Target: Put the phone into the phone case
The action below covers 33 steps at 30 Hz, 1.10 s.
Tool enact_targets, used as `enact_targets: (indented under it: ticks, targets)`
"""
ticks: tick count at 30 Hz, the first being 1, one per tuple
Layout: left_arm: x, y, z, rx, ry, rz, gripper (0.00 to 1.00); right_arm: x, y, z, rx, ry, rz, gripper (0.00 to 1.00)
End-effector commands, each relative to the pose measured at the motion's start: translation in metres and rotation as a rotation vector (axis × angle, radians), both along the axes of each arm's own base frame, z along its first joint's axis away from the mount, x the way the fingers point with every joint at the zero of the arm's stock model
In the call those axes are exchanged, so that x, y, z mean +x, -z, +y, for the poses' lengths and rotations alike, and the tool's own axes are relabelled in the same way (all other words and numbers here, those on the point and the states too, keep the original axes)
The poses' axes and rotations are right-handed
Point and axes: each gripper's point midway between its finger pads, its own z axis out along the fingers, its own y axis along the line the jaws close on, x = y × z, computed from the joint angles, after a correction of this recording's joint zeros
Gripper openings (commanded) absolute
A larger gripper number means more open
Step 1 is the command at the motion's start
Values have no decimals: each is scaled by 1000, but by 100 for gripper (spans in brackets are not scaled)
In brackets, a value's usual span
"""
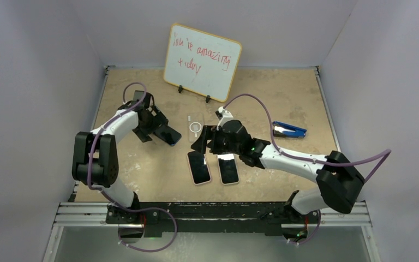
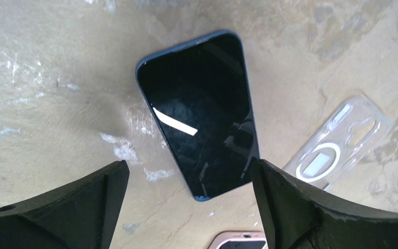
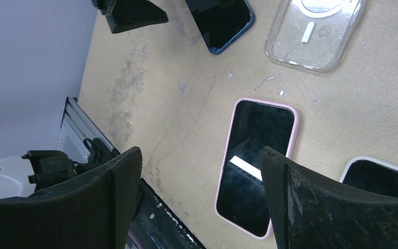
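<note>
Blue phone (image 2: 202, 116) lies under the left gripper (image 2: 187, 171), jaws parted, likely to grasp it; clear case (image 2: 337, 150) at three o'clock; right gripper (image 3: 199, 155) parted too.

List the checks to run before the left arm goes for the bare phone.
1. Left gripper open and empty: ok.
2. Blue phone lying flat, screen up, nothing gripping it: ok.
3. Clear case empty, beside the blue phone and not touching it: ok.
4. Clear case lying with its open side up: cannot tell, since it is transparent.
5. Right gripper open and empty, over the pink-cased phone rather than over the clear case: ok.
6. Blue phone seated in the clear case: not ok, not yet done.
</note>
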Motion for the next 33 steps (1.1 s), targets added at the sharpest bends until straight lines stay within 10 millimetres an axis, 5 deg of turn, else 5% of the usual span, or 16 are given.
enact_targets:
  ticks: [1, 13, 18, 33]
  targets:
    - [25, -7, 10, 28, -123, -21, 93, 1, -22, -2, 43, 21, -47, 84]
    - [39, 2, 11, 114, -230, 90, 90, -3, -25, -30, 9, 75, -100, 86]
    - [42, 12, -6, 92, -222, 100, 90, -5, -27, -34, -3, 69, -112, 86]
    - [26, 45, -12, 142, -259, 221, 91, 0, -35, -38, -21, 80, -151, 87]
